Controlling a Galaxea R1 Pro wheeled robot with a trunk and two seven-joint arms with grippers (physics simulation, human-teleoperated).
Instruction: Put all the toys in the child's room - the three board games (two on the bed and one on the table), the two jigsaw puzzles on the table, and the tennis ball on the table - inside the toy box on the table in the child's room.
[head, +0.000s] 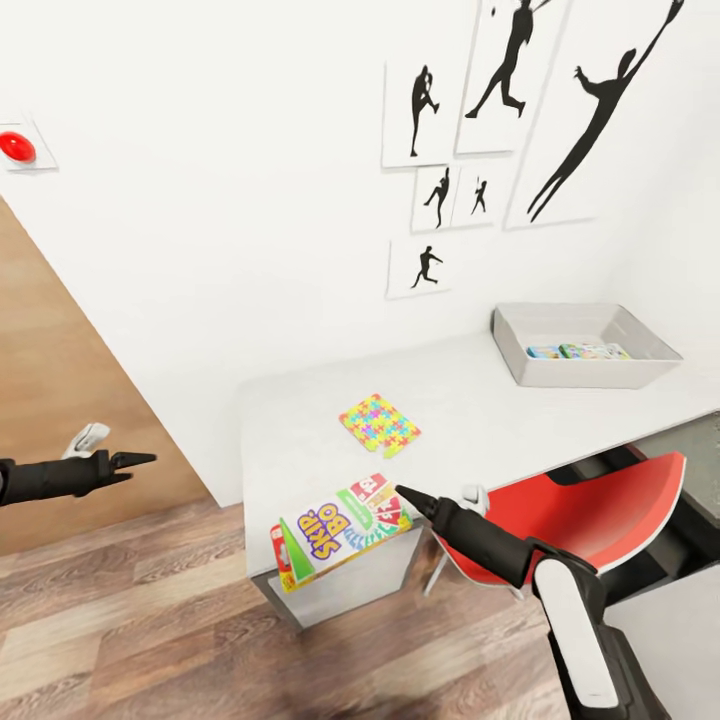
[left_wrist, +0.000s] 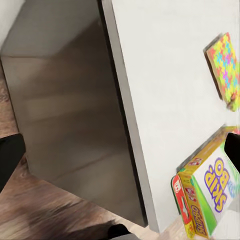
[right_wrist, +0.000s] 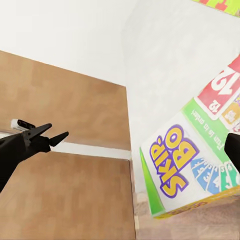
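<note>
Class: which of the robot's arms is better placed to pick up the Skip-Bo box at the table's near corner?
The right. Its hand is already at the Skip-Bo box, while the left hand hangs off to the side over the floor, apart from the table.

White wall w/ six black-silhouette athlete prints (head: 520, 120) hung in a cluster above rt side of the desk. Round red button on a white plate (head: 18, 148) at upper left of wall. Glossy red plastic chair (head: 590, 510) tucked partly under the desk. Wood-plank floor (head: 150, 620) and light-brown wooden door panel (head: 50, 400) at left.
</note>
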